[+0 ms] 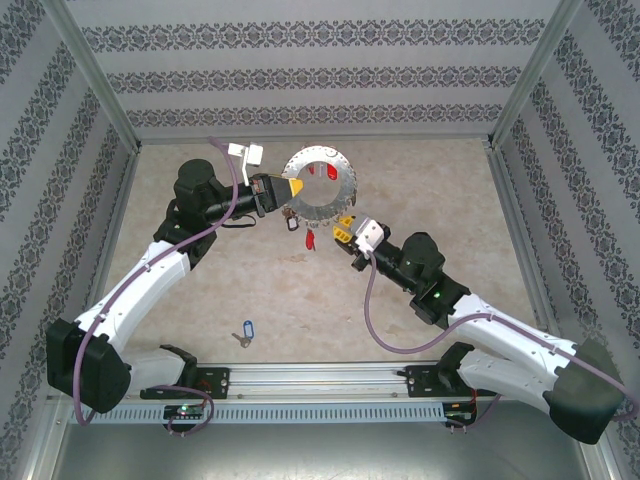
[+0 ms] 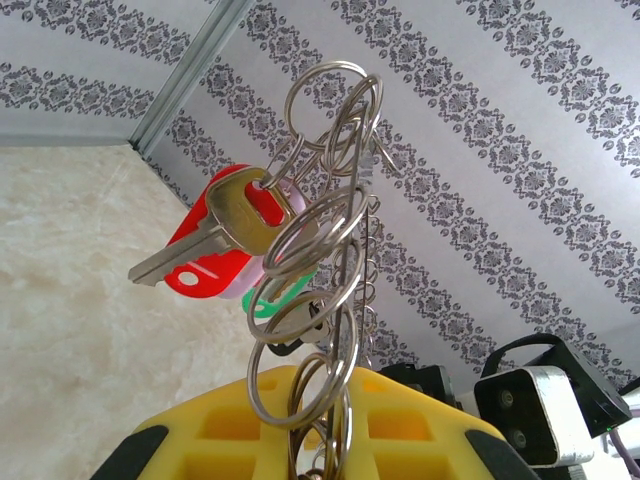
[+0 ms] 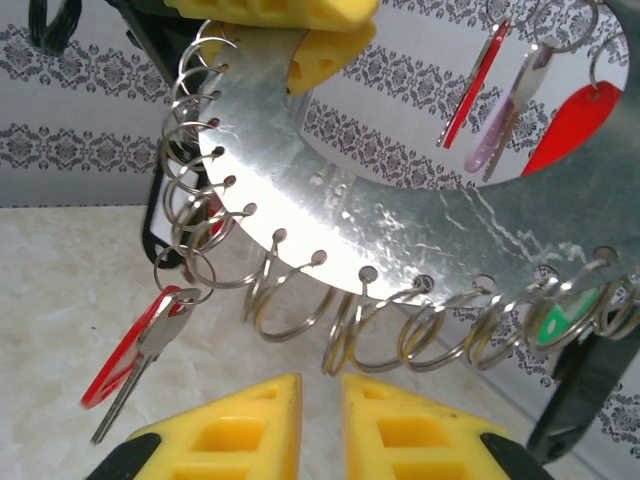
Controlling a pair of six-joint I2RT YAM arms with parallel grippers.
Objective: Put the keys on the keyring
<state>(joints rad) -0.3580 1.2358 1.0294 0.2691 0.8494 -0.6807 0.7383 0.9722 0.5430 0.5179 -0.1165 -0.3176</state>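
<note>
The keyring (image 1: 345,196), a grey metal disc with an open centre, is held upright off the table, and my left gripper (image 1: 297,188) is shut on its left rim. In the left wrist view the yellow fingers (image 2: 420,420) clamp the keyring's edge (image 2: 357,300) among split rings. A red-tagged key (image 2: 215,240) hangs from one ring. My right gripper (image 3: 322,385) sits just below the keyring's plate (image 3: 400,190), its jaws a narrow gap apart with nothing between them. A red-tagged key (image 3: 140,350) dangles at its left. A blue-tagged key (image 1: 245,333) lies on the table near the front.
Patterned walls and metal frame posts (image 1: 100,90) enclose the beige table (image 1: 430,180). The arms' mounting rail (image 1: 320,380) runs along the near edge. More tagged keys hang on the ring's far side (image 3: 575,115), and a green tag (image 3: 553,322) on its lower edge.
</note>
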